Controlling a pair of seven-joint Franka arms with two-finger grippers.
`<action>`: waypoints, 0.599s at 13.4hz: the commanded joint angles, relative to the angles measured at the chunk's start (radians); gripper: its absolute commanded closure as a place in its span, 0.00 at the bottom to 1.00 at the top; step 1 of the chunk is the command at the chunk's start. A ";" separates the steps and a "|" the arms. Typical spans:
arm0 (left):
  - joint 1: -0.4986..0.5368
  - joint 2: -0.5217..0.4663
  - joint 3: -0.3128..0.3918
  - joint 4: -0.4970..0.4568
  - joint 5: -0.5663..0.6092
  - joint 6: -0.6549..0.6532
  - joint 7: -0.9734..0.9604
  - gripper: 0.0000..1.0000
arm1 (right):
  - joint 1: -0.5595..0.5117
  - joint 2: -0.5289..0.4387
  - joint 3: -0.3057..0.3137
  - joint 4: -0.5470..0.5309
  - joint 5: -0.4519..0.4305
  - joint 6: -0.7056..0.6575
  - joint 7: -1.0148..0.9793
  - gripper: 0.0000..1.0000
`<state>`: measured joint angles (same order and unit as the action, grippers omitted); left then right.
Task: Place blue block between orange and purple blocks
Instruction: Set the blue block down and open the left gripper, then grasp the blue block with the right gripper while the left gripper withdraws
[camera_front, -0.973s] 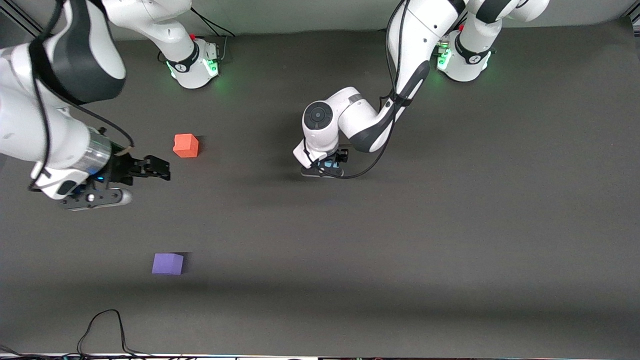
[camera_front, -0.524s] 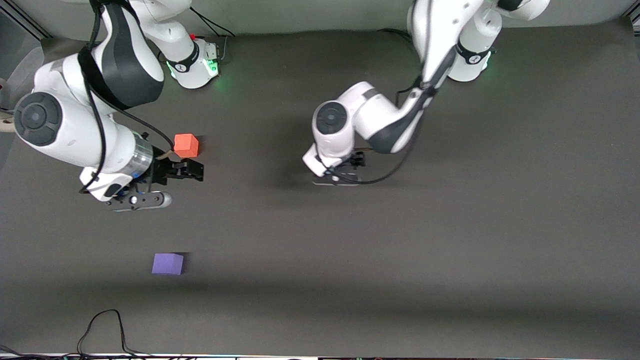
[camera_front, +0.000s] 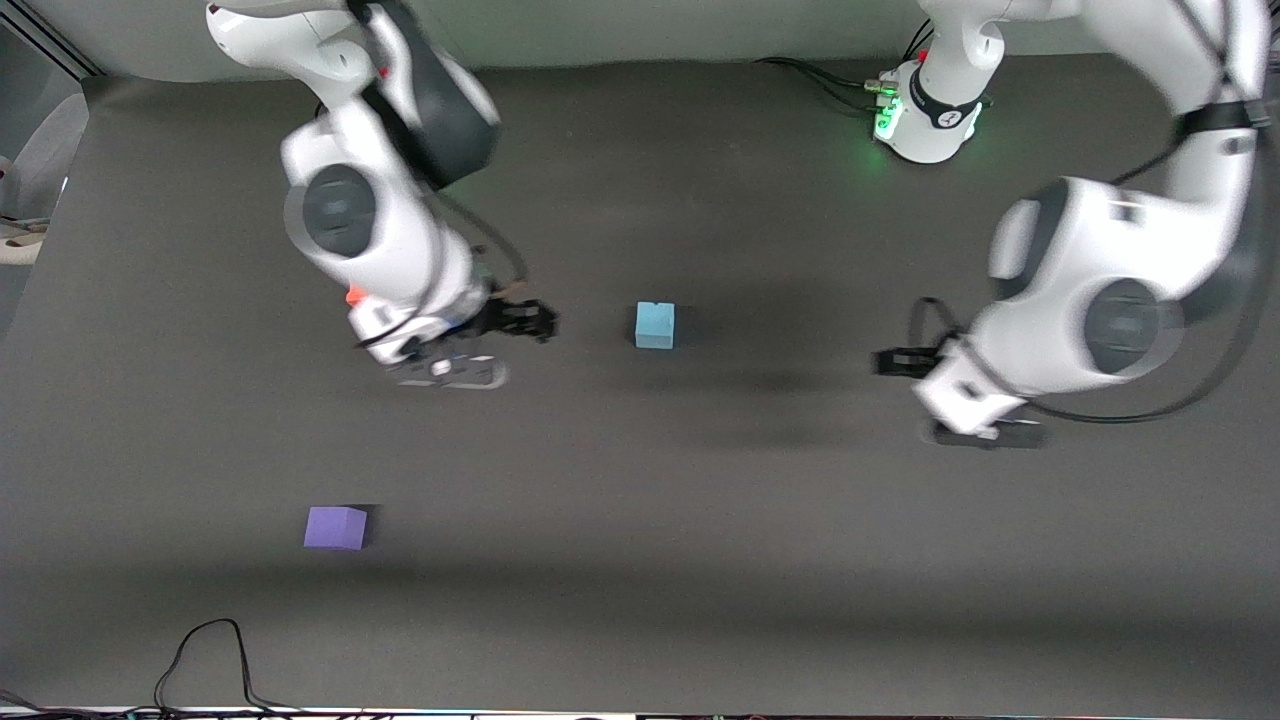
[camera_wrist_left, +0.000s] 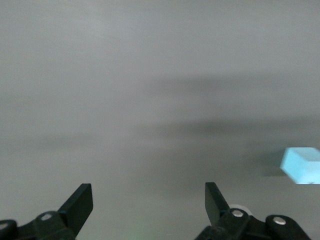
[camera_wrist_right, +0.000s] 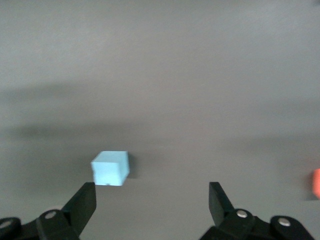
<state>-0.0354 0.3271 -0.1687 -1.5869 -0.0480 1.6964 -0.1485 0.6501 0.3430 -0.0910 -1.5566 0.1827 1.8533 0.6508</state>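
The blue block (camera_front: 655, 325) sits alone on the dark table at mid-table. It also shows in the right wrist view (camera_wrist_right: 111, 168) and at the edge of the left wrist view (camera_wrist_left: 302, 165). My right gripper (camera_front: 538, 322) is open and empty, beside the blue block toward the right arm's end (camera_wrist_right: 152, 202). My left gripper (camera_front: 888, 361) is open and empty, apart from the block toward the left arm's end (camera_wrist_left: 147, 200). The orange block (camera_front: 353, 296) is mostly hidden under the right arm; a bit of it shows in the right wrist view (camera_wrist_right: 316, 183). The purple block (camera_front: 335, 527) lies nearer the front camera.
A black cable (camera_front: 205, 650) loops at the table's front edge. The arm bases (camera_front: 925, 110) stand along the edge farthest from the front camera. A grey object (camera_front: 35, 165) lies off the table at the right arm's end.
My left gripper has let go of the blue block and swung away toward its own end. My right gripper has moved from beside the orange block toward the blue block.
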 joint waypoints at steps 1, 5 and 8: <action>0.138 -0.078 -0.012 -0.028 0.025 -0.037 0.144 0.00 | 0.080 0.077 -0.013 0.018 -0.002 0.070 0.127 0.00; 0.176 -0.196 -0.012 -0.033 0.126 -0.107 0.170 0.00 | 0.193 0.197 -0.015 0.016 -0.003 0.211 0.208 0.00; 0.195 -0.279 -0.009 -0.048 0.115 -0.158 0.230 0.00 | 0.261 0.287 -0.019 0.000 -0.006 0.315 0.253 0.00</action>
<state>0.1380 0.1204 -0.1724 -1.5887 0.0600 1.5528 0.0429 0.8714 0.5814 -0.0940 -1.5608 0.1825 2.1150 0.8615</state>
